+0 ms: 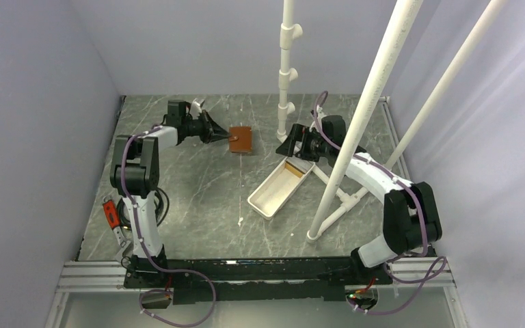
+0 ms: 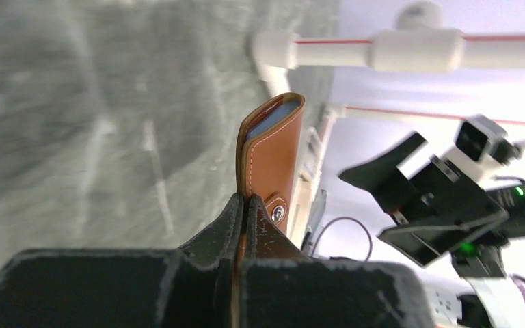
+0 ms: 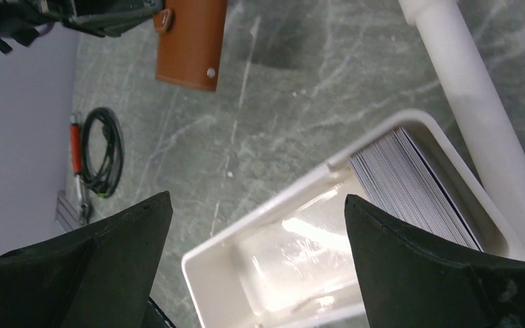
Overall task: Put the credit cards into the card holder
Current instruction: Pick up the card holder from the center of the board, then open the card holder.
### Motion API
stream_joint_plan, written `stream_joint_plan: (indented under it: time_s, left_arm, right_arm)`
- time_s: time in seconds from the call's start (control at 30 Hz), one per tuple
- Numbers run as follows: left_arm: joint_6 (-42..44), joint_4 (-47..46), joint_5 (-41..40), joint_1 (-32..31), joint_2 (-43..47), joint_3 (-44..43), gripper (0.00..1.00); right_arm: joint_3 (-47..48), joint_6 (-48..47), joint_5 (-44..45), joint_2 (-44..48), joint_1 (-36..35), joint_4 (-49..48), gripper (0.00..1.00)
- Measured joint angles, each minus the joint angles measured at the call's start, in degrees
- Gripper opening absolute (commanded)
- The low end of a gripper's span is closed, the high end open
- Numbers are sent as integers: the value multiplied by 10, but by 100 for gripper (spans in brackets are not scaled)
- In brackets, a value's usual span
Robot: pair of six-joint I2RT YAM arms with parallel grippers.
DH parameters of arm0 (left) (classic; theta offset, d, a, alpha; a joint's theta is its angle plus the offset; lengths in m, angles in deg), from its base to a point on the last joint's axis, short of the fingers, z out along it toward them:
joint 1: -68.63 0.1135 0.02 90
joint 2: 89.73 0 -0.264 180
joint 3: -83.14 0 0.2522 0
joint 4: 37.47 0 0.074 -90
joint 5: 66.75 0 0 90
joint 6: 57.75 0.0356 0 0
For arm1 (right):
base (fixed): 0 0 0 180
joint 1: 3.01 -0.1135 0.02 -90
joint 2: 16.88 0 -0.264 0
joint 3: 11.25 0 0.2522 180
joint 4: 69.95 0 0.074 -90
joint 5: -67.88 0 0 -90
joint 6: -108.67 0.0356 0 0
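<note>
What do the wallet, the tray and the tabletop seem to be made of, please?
The wallet looks like smooth tan leather or an imitation, with pale stitching and a metal snap. The tray seems glossy white plastic, given the glare on its floor. The tabletop looks like grey veined stone or printed laminate.

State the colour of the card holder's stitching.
White, along the edge of the brown leather card holder; clearest in the left wrist view.

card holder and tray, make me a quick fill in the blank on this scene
1. The left gripper is shut on the brown ___.
2. The right gripper is wide ___.
3. The credit cards stand stacked in the white ___.
Missing: card holder; open; tray.
</note>
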Motion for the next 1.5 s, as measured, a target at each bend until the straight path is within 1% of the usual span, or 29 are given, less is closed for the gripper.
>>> stream_joint_plan:
  time_s: [0.07,0.27,0.37,0.47,0.53,0.57,0.6,0.63,0.67,0.7,0.73,0.77,0.83,0.87,0.9,0.93,1.0,1.1,1.13,1.27,1.37,1.5]
  left_arm:
    - [-18,-38,18,-12,14,10,0]
    - [-126,-214,66,-32,23,50,0]
    - [-168,-267,78,-52,23,66,0]
    - [-198,-305,85,-78,23,72,0]
    - [-213,-325,89,-93,23,76,0]
    - [-217,-333,91,-99,23,78,0]
    - [-222,-339,93,-105,23,79,0]
    - [-227,-343,94,-110,23,79,0]
    - [-229,-345,95,-113,23,79,2]
    - [-230,-346,96,-115,23,79,14]
    - [-228,-342,96,-115,23,79,29]
    - [-215,-315,91,-115,26,76,43]
    - [-157,-232,72,-115,35,64,67]
    - [-121,-168,51,-115,43,53,71]
    - [-84,-105,25,-117,51,39,72]
    - [-41,-33,-12,-119,62,18,72]
    - [26,63,-76,-124,81,-17,69]
    - [108,162,-169,-146,118,-56,61]
    - [132,183,-197,-158,131,-63,59]
    - [200,232,-277,-212,165,-72,44]
    - [231,265,-310,-243,165,-80,43]
    - [259,303,-348,-256,150,-96,42]
  right_arm:
    - [11,13,-11,-18,-4,-22,99]
    - [32,50,-33,-62,-25,-96,92]
    - [40,80,-43,-83,-33,-134,88]
    - [40,119,-47,-102,-38,-179,83]
    - [40,137,-46,-109,-37,-198,75]
    - [40,147,-45,-112,-37,-210,69]
    - [40,154,-44,-115,-37,-219,55]
    - [40,158,-43,-117,-37,-227,37]
    - [38,165,-42,-119,-37,-239,23]
    - [35,175,-37,-120,-37,-249,11]
    - [32,172,-38,-120,-37,-254,1]
    - [30,178,-38,-120,-37,-257,0]
    - [28,177,-30,-120,-38,-258,0]
    - [28,176,-24,-120,-41,-258,0]
    - [28,173,-19,-120,-42,-256,0]
    - [28,170,-11,-120,-43,-253,0]
    - [28,165,7,-120,-47,-245,0]
    - [28,158,40,-120,-54,-227,0]
    - [28,157,52,-120,-57,-221,0]
    - [28,156,79,-120,-70,-203,0]
    - [28,156,90,-120,-78,-202,0]
    - [28,157,100,-120,-89,-203,0]
